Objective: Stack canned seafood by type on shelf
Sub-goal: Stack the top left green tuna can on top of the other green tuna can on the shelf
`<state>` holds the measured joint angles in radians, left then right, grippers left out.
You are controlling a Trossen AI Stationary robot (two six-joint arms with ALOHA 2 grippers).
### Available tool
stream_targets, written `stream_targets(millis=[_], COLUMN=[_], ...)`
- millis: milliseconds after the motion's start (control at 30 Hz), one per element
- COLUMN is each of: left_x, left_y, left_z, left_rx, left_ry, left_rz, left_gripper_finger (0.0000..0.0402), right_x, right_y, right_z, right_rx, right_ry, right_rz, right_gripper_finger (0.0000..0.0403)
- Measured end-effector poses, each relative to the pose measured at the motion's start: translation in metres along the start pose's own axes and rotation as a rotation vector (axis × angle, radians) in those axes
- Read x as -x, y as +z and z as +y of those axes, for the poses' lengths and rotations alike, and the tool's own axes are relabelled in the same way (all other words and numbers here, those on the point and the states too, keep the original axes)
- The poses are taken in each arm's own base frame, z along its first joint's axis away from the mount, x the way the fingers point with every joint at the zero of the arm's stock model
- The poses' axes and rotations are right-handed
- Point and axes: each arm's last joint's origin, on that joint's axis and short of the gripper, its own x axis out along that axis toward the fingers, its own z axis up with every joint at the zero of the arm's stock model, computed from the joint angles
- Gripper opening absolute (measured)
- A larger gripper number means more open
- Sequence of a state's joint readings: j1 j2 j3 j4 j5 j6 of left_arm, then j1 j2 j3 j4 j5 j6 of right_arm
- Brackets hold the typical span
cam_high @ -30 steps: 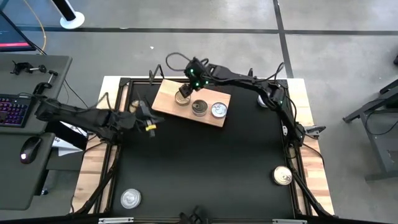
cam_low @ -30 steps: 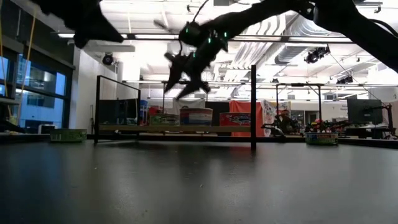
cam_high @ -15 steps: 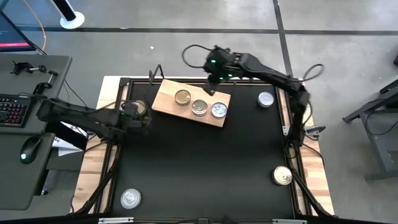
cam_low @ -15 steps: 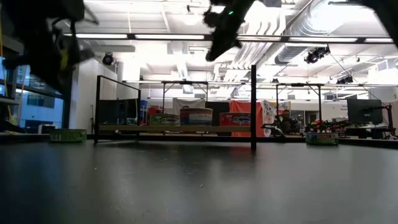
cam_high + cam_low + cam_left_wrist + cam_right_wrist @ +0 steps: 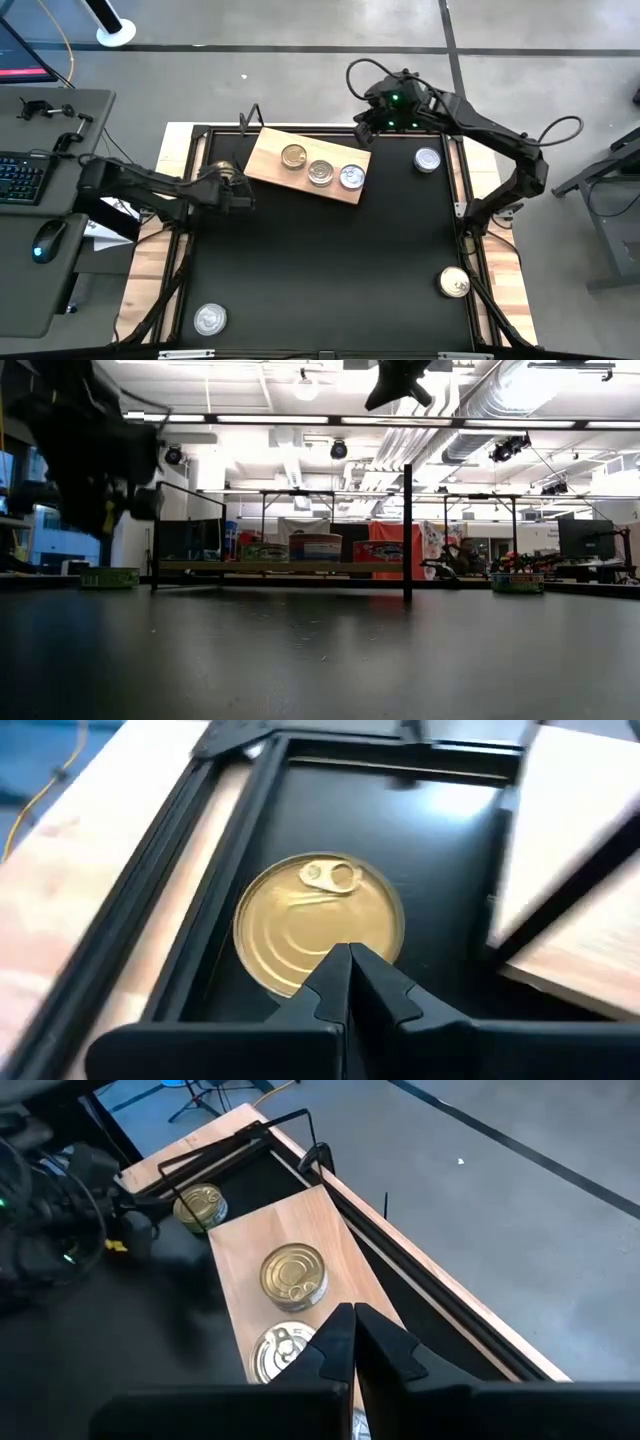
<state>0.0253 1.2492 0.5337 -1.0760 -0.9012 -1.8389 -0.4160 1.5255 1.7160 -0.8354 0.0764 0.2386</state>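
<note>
from the high view, my right end effector (image 5: 368, 120) hung just off the far corner of the shelf (image 5: 268, 152), fingers pressed together and empty. three tins sat in a row on the shelf: a gold one (image 5: 293, 156), then two silver-topped ones (image 5: 321, 172) (image 5: 351, 177). my left end effector (image 5: 240, 197) sat close beside a gold tin (image 5: 222, 173) on the surface, just off the shelf's edge.

in the low view, both arms showed only as dark shapes overhead.

in the left wrist view, the left fingers (image 5: 345, 982) were shut, tips over the near edge of the gold tin (image 5: 318, 923), holding nothing. i judged that descending like that would shove or tip the tin rather than grasp it.

the right wrist view showed the right fingers (image 5: 345, 1342) closed above the shelf (image 5: 245, 1240).
</note>
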Motion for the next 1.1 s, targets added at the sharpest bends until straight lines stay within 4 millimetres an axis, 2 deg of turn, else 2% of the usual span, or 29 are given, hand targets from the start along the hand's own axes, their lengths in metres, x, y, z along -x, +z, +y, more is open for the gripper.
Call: stream_targets(millis=[167, 300, 533, 833, 1100], left_x=[-0.016, -0.026, -0.046, -0.04, -0.019], left_y=[-0.008, -0.012, -0.024, -0.031, -0.04], left_z=[0.002, 0.001, -0.003, -0.004, -0.01], left_rx=[0.063, 0.057, 0.037, -0.127, -0.18], left_ry=[0.085, 0.073, 0.054, 0.021, -0.072], left_rz=[-0.069, -0.134, -0.111, -0.003, 0.079], left_gripper_finger=[0.0, 0.0, 0.0, 0.0, 0.0], right_x=[0.001, 0.0, 0.0, 0.001, 0.001], right_y=[0.0, 0.0, -0.001, -0.003, -0.004], right_z=[0.001, 0.002, 0.006, 0.014, 0.017], right_rx=[-0.006, -0.004, -0.017, -0.001, 0.004], right_ry=[0.006, 0.014, 0.032, 0.058, 0.064], right_rz=[-0.002, 0.001, 0.003, 0.009, 0.011], right_gripper_finger=[0.0, 0.0, 0.0, 0.0, 0.0])
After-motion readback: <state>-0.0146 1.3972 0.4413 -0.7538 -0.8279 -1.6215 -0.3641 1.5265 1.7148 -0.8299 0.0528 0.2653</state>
